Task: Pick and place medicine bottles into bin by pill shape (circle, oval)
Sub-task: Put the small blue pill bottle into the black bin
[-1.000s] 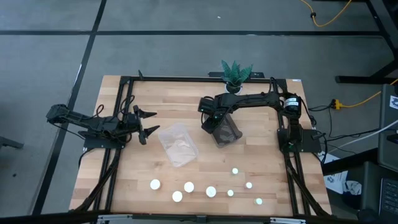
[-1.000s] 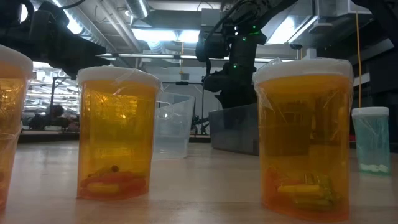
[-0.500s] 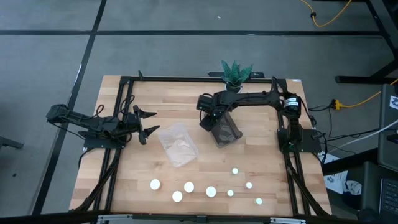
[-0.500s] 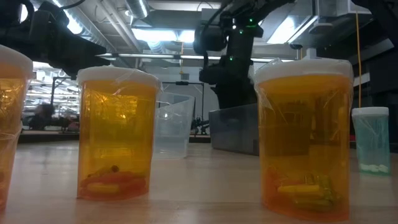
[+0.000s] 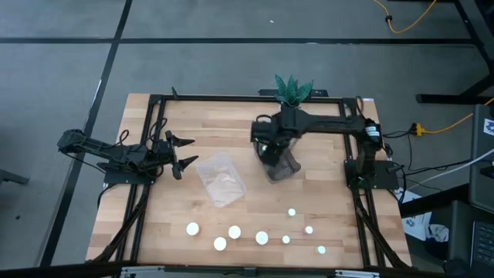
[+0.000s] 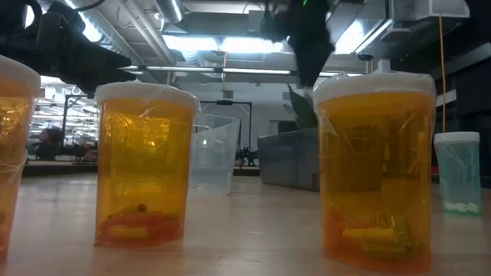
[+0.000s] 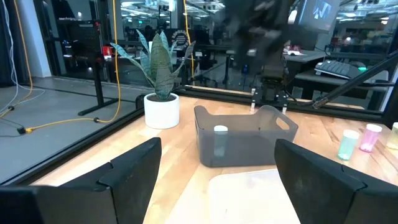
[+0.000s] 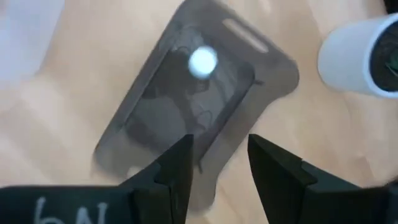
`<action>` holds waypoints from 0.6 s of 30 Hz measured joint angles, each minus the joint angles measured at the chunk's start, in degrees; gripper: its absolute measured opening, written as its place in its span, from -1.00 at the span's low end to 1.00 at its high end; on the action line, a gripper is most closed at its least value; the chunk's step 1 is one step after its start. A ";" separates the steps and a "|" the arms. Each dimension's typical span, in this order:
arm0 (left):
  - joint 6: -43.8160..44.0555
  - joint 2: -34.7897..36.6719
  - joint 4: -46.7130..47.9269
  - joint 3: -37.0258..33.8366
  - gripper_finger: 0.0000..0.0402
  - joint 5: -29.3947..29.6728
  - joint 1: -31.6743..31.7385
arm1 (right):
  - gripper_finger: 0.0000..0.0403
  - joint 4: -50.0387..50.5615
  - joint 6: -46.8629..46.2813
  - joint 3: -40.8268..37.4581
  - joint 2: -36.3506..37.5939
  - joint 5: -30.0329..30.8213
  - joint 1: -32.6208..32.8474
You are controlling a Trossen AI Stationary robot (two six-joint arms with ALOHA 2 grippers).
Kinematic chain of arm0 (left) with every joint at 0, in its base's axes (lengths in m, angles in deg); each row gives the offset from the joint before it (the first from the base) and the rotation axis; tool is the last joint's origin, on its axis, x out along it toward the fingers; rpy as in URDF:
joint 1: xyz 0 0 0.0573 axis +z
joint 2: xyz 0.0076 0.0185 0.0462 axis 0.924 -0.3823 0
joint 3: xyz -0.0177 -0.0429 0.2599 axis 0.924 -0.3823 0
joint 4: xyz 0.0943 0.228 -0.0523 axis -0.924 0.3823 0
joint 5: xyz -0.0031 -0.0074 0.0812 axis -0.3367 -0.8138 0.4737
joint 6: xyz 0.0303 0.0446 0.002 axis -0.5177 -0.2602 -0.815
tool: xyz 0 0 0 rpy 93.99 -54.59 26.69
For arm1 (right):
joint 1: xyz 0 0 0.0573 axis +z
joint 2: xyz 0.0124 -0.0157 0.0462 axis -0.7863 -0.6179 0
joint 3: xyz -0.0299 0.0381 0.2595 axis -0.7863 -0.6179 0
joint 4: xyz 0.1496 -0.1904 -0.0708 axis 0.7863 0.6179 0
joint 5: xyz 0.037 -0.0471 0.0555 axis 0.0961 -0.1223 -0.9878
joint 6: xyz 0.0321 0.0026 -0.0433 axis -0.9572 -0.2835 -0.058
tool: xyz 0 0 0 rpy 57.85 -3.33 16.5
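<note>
We see the wooden desk (image 5: 177, 116) from above, with both arms reaching in from its sides. The right arm stretches across the far half of the desk, and its claw (image 5: 265, 139) hangs over the far end of the grey bin (image 5: 282, 164); in its wrist view the 2 fingers (image 8: 177, 165) stand a little apart with nothing between them. The left claw (image 5: 182, 152) waits at the desk's left side, spread wide and empty, just beside the clear bin (image 5: 220, 179).

1 small white-capped bottle (image 8: 202, 61) stands upright inside the grey bin, toward the end nearest the plant pot (image 8: 357, 53). The clear bin lies near the grey one, on its left.

Along the near edge we count 4 larger caps (image 5: 235, 232) in a loose row and 4 smaller caps (image 5: 292, 211) to their right. From desk height, the amber bottles (image 6: 146, 165) stand upright with pills at the bottom.
</note>
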 joint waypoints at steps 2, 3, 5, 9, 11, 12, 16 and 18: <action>0.00 0.00 0.00 0.00 0.52 0.00 -0.01 | -0.24 2.15 -1.22 0.18 1.90 0.10 3.39; 0.00 0.00 0.02 0.00 0.52 0.00 0.01 | -0.24 2.96 -2.31 0.18 3.00 0.13 5.24; 0.02 0.00 0.00 0.00 0.52 0.00 -0.01 | -0.24 4.59 -5.88 0.20 4.95 0.13 9.29; 0.06 0.00 0.02 0.00 0.52 0.00 -0.01 | -0.24 4.47 -12.88 -0.70 7.86 1.16 18.26; 0.07 0.00 0.02 0.00 0.52 0.00 0.00 | -0.24 4.70 -18.22 -1.55 8.72 2.65 22.89; 0.07 0.00 -0.02 0.00 0.52 0.00 0.01 | -0.24 4.65 -21.27 -2.20 9.01 3.09 24.90; 0.07 0.00 -0.02 0.00 0.52 -0.01 -0.01 | -0.24 4.57 -34.20 -5.92 9.30 2.53 32.60; 0.07 0.00 -0.02 0.00 0.52 0.00 0.01 | -0.24 3.70 -40.02 -8.32 9.30 1.37 35.68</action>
